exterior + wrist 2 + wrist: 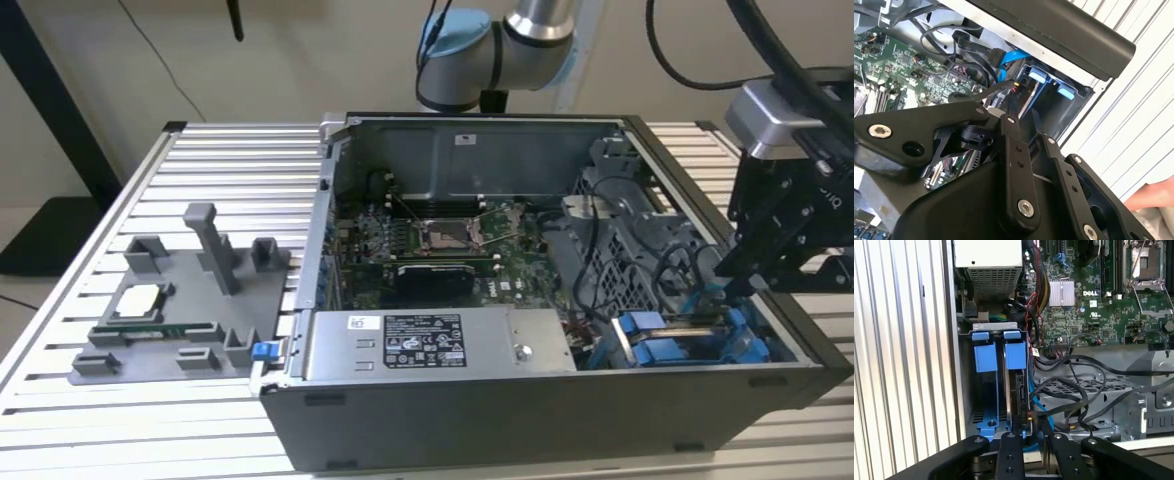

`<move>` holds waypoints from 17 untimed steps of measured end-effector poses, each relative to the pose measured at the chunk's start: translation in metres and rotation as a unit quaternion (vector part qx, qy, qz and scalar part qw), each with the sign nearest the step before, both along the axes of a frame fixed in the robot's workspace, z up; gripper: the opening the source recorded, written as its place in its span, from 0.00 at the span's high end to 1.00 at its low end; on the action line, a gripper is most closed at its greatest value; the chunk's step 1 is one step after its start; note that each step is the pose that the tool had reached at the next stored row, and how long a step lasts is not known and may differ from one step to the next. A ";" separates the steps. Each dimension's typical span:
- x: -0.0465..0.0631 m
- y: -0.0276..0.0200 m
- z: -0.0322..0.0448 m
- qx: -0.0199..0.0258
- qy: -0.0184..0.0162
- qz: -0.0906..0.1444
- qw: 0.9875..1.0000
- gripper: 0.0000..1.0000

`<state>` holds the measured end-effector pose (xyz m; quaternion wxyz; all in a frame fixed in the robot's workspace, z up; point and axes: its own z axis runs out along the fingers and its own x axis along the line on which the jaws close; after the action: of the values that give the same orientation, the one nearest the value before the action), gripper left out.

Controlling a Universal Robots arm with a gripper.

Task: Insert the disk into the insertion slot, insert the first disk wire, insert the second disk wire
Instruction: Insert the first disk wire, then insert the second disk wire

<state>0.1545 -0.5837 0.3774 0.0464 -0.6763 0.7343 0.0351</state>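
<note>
Hard disk (1019, 390) in its blue plastic caddy, seated edge-on in the grey metal insertion slot (985, 421).
Probably stiff, heavy and shock-sensitive, best held by the blue tabs (1015, 354); the black gripper (737, 282) is near, open.

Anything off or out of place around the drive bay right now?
Nothing damaged or spilled. The disk stands on edge in the insertion slot. Only oddities: loose black cables sprawl across the cage beside it, and what looks like a hand hovers over the table.
</note>
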 end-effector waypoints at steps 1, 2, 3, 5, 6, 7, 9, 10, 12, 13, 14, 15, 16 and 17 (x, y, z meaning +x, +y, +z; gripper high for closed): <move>0.000 0.0000 0.0000 0.000 0.000 0.000 1.000 0.00; 0.000 0.0000 0.0001 0.000 0.000 0.000 1.000 0.00; 0.000 0.0001 0.0001 0.000 0.000 0.000 1.000 0.00; 0.000 0.0021 0.0002 0.000 0.000 0.000 1.000 0.00; 0.000 0.0040 0.0001 0.000 0.000 0.000 1.000 0.00; 0.001 0.0063 0.0002 0.000 0.000 0.000 1.000 0.00; 0.002 0.0108 0.0000 0.000 0.000 0.000 1.000 0.00; 0.003 0.0127 0.0001 -0.001 0.000 0.000 1.000 0.00; 0.005 0.0157 0.0000 0.000 0.000 0.000 1.000 0.00; 0.007 0.0168 0.0000 0.000 0.000 0.000 1.000 0.00; 0.008 0.0179 -0.0001 0.000 0.000 0.000 1.000 0.00; 0.010 0.0192 -0.0001 0.000 0.000 0.000 1.000 0.00; 0.011 0.0205 -0.0001 0.000 0.000 0.000 1.000 0.00; 0.013 0.0220 -0.0002 0.000 0.000 0.000 1.000 0.00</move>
<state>0.1677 -0.5617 0.3772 0.0461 -0.6764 0.7343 0.0348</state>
